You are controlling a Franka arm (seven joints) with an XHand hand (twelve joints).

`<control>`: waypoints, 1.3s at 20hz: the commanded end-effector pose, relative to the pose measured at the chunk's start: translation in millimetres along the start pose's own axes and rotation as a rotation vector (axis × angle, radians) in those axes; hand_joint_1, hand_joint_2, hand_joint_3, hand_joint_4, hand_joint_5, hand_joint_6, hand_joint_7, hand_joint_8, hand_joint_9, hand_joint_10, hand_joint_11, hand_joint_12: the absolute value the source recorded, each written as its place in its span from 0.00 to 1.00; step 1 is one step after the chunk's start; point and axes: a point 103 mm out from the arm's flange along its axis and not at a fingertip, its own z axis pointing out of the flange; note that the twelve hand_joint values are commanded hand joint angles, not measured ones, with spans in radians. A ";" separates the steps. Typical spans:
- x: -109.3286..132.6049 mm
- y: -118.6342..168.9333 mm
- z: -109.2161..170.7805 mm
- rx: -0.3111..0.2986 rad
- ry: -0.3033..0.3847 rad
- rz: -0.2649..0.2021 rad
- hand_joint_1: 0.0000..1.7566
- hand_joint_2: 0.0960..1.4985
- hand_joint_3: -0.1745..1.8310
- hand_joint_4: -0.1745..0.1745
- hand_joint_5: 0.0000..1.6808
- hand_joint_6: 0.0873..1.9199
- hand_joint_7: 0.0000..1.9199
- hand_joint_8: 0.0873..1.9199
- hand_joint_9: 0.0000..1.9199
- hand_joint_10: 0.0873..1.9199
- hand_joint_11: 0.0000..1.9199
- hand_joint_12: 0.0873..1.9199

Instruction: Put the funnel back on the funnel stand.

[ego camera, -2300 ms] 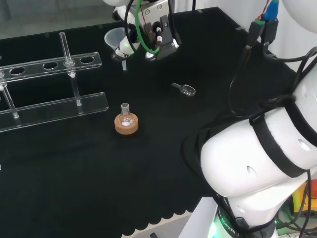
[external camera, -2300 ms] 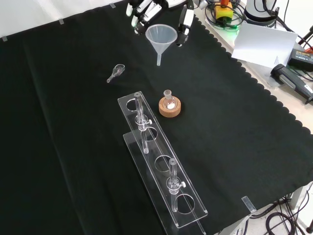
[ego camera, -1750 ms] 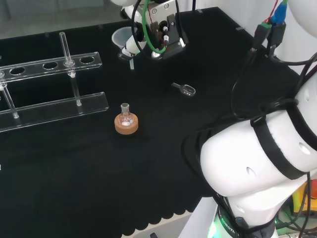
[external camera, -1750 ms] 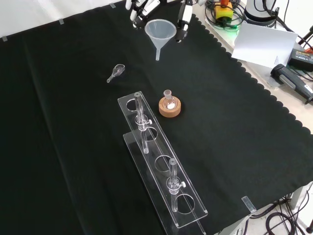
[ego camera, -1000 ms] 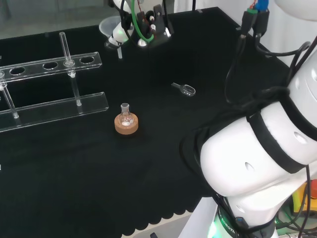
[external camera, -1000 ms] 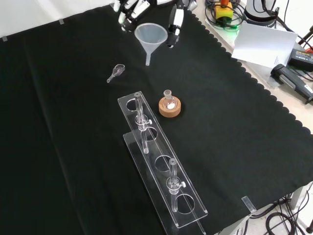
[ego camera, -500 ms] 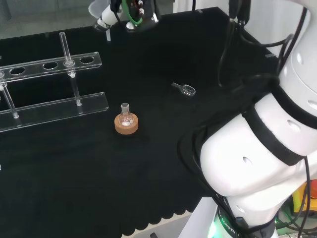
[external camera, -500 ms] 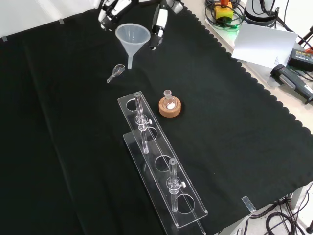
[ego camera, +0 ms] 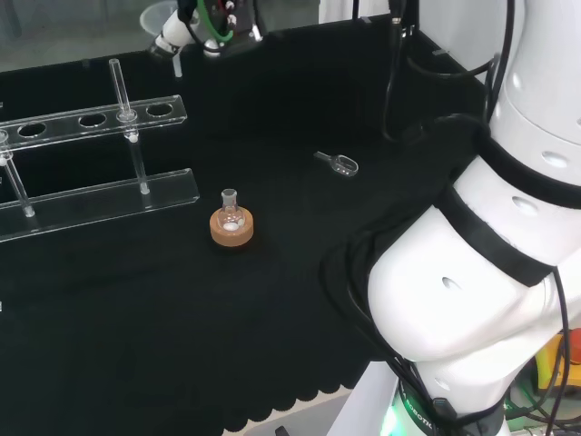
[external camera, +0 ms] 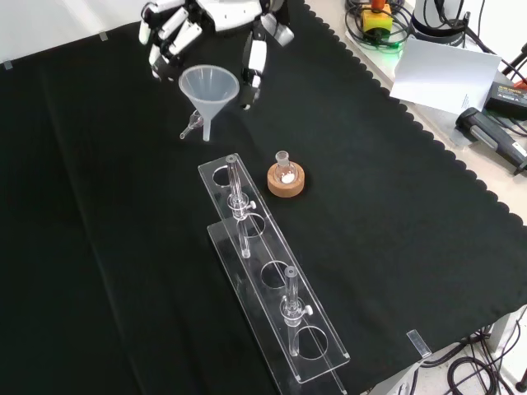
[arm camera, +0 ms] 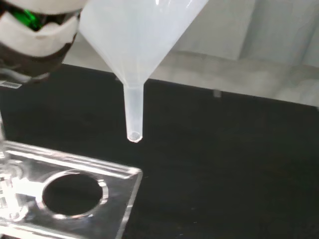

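In the front view the hand (external camera: 216, 18), partly cut off at the top edge, grasps the clear funnel (external camera: 208, 88) between its fingers (external camera: 167, 37) and thumb (external camera: 252, 70), holding it upright in the air with its spout pointing down. The funnel hangs at about 11 o'clock from the near end of the clear funnel stand (external camera: 272, 284), whose end hole lies just beside the spout tip in the wrist view. A small glass scoop (external camera: 192, 124) is half hidden behind the spout, and at 3 o'clock from the stand's end a small flask (external camera: 285, 167) sits on a cork ring (external camera: 286, 180), its contents hard to make out.
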 end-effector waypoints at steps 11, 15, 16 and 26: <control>36.0 -2.4 51.9 0.079 0.020 -0.032 0.53 0.31 0.33 0.46 0.34 0.00 0.60 0.09 0.29 0.21 0.00 0.55; 33.4 2.4 58.3 0.080 0.026 -0.023 0.53 0.31 0.33 0.46 0.34 0.00 0.60 0.09 0.29 0.21 0.00 0.55; 32.2 3.5 59.5 0.081 0.027 -0.020 0.53 0.31 0.33 0.46 0.34 0.00 0.60 0.09 0.29 0.21 0.00 0.55; 20.6 11.5 79.7 0.209 0.028 -0.043 0.43 0.31 0.30 0.48 0.26 0.00 0.44 0.02 0.21 0.24 0.00 0.38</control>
